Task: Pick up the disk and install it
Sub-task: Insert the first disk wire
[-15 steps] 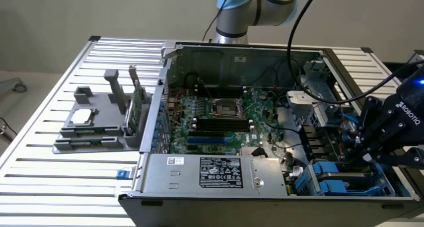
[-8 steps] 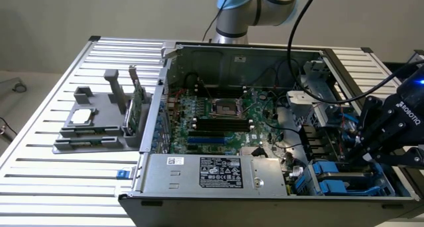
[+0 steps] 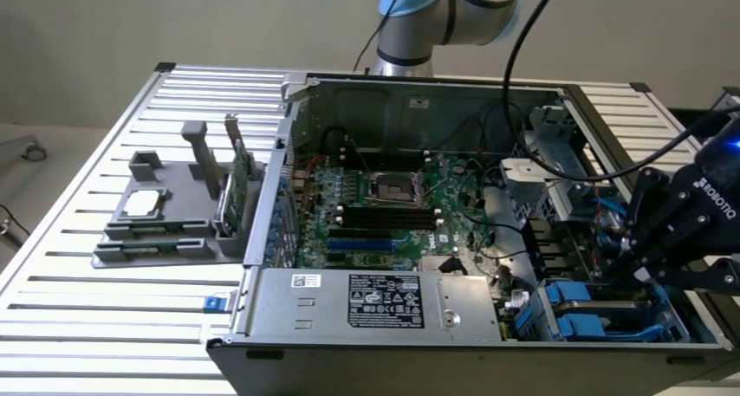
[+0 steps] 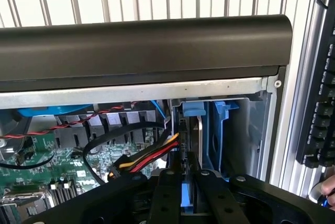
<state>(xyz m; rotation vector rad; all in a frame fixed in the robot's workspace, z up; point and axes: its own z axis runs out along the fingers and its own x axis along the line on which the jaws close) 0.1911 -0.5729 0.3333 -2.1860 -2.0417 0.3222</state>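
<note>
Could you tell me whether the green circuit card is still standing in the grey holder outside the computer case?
Yes, the green circuit card stands upright in the grey holder on the slatted table, at the exterior view's left of the computer case.

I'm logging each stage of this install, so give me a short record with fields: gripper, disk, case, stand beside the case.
gripper: down at the drive bay corner of the case, on the exterior view's right
gripper state: closed on the disk, whose blue edge shows between the fingers
drive bay: blue carriers inside
case: computer case open, motherboard exposed
stand: grey holder on the exterior view's left, holding a green card upright
</note>
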